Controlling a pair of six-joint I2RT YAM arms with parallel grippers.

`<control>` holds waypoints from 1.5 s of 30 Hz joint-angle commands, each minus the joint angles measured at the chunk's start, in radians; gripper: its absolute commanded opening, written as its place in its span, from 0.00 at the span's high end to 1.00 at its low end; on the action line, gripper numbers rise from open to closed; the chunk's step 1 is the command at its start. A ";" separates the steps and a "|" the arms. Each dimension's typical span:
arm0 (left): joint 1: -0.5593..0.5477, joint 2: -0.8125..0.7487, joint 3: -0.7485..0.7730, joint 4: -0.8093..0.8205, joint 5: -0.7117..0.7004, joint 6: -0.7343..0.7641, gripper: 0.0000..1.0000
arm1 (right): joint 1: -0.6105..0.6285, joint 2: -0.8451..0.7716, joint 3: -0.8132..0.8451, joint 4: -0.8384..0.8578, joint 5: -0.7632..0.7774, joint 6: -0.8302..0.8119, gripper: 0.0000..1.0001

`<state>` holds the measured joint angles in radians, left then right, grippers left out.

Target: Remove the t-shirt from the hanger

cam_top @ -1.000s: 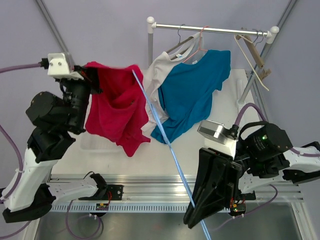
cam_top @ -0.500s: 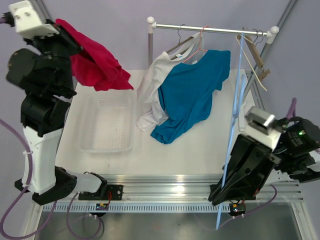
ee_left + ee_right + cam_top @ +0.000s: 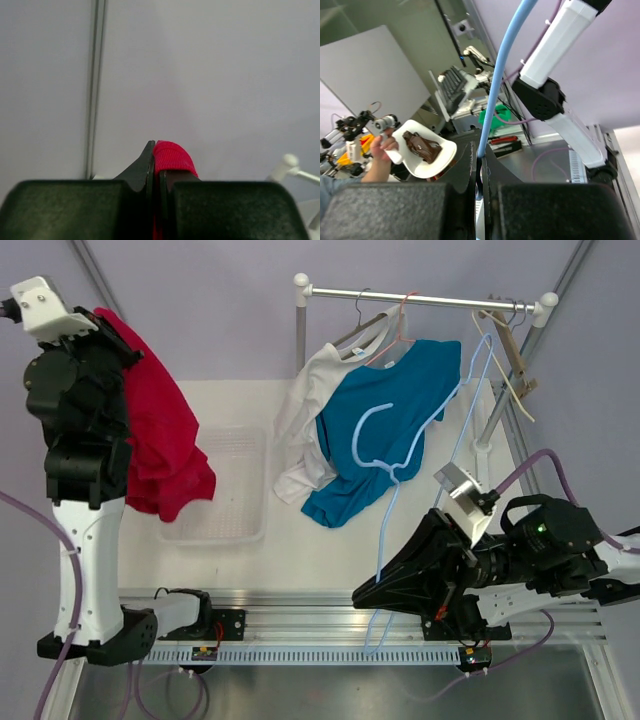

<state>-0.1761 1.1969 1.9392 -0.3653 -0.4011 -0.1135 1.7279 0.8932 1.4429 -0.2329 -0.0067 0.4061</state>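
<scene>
Gripping red shirt [image 3: 160, 440] in closed left fingers [image 3: 146, 159], high near basket [image 3: 235, 490], clear of hanger [image 3: 492, 95]; pinching hanger in closed right fingers [image 3: 470, 161]. Lower shirt over basket centre before letting go; swing hanger away from blue shirt [image 3: 390, 425].

The t-shirt [image 3: 160, 450] is plain crimson with no print. The hanger [image 3: 491, 100] is pale blue. The second shirt [image 3: 385, 430] is solid teal-blue, and the third shirt [image 3: 305, 405] looks white or perhaps pale grey. The basket [image 3: 235, 490] is see-through white on a white worktop [image 3: 300, 540].
</scene>
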 commanded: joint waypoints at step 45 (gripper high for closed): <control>0.152 -0.385 -0.928 0.072 0.367 -0.479 0.01 | -0.376 -0.015 -0.225 -0.013 0.173 0.094 1.00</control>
<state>-0.0292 0.8616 0.9573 -0.3660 -0.1337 -0.5770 1.4670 0.8204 1.2182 -0.2604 0.3237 0.4541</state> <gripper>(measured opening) 0.971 0.049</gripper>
